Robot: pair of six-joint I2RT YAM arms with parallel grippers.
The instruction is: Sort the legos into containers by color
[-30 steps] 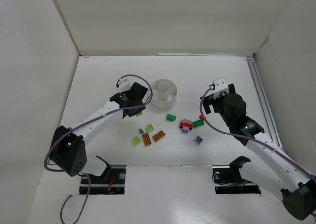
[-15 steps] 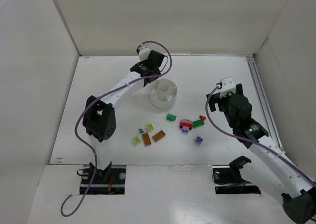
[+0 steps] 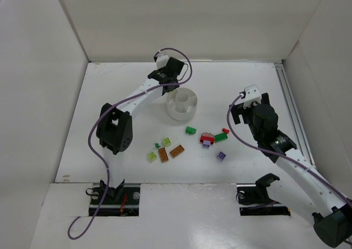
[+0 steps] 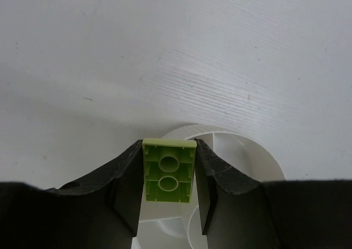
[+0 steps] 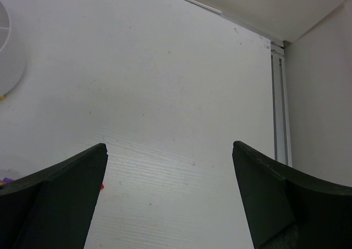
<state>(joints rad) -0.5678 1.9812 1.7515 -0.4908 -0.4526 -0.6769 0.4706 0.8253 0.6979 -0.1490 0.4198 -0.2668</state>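
The white dish [image 3: 182,103] with a centre well and wedge sections stands at mid-table. My left gripper [image 3: 171,88] hangs over its far-left rim, shut on a lime green brick [image 4: 169,172] held underside towards the camera, above the dish rim [image 4: 250,150]. My right gripper [image 3: 238,112] is open and empty over bare table, right of the bricks; its jaws stand wide apart in the right wrist view [image 5: 169,150]. Loose bricks lie in front of the dish: dark green [image 3: 190,131], a red and purple cluster [image 3: 207,139], orange-brown [image 3: 176,150], lime [image 3: 166,142], purple [image 3: 221,156].
White walls box the table in on the left, back and right. A metal rail [image 3: 288,106] runs along the right edge and shows in the right wrist view [image 5: 279,111]. The dish edge [image 5: 8,56] sits at that view's far left.
My left arm swung from the bricks up to the far side of the dish with the lime brick in it. My right gripper shifted slightly right.
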